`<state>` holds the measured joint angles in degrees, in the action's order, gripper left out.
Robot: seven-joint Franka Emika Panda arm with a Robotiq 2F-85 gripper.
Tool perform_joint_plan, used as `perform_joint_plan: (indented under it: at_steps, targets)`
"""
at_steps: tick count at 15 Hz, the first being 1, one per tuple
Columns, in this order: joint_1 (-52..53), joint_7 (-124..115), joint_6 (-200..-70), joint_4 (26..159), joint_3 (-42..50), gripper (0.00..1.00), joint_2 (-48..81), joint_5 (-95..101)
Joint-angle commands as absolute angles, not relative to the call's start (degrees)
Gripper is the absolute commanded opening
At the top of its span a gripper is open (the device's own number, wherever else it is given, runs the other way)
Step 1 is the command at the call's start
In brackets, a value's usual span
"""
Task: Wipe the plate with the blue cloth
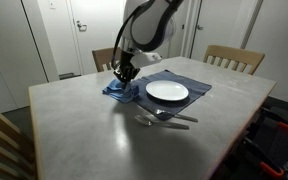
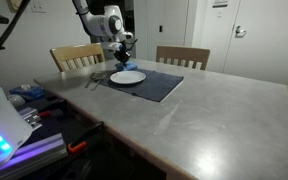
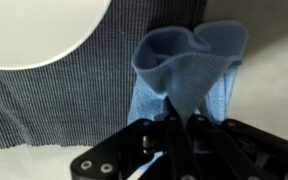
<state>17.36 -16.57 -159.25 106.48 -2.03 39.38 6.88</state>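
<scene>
My end effector (image 3: 174, 128) is pinched closed on a fold of the cloth (image 3: 189, 60), just beside the plate (image 3: 34, 30) at the edge of the mat (image 3: 64, 100); I judge this small pinch could slip mid-wipe, or pressing could shove the plate.

An exterior view looks from above a near corner of the table (image 1: 79, 130) toward the chairs (image 1: 234, 58) at its far edge. An exterior view looks from farther off along the table (image 2: 219, 115) to its far corner. Both share the plate (image 1: 167, 91) (image 2: 127, 77). The wrist view looks down, very near, on the cloth (image 3: 189, 60) and the plate's edge (image 3: 44, 25).
</scene>
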Motion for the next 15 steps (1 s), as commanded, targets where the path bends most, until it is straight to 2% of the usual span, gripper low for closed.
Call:
perform_joint_plan:
  at_steps: [1,2,3,4,6,13,15]
  targets:
    - [17.3,-15.4,-158.1,105.2,-2.0,0.02,41.2,5.0]
    - [17.3,-15.4,-158.1,105.3,-1.9,0.02,41.1,5.0]
    - [17.5,-15.7,-157.7,105.5,-1.5,0.32,40.6,5.1]
    - [17.7,-15.9,-157.2,105.8,-1.2,0.33,39.7,5.2]
    - [17.7,-16.0,-155.5,106.4,-0.8,0.46,37.8,5.3]
    - [15.1,-14.6,-146.1,107.3,-2.9,0.95,30.2,3.7]
    - [15.2,-15.4,-143.4,107.0,-2.6,1.00,28.8,4.1]
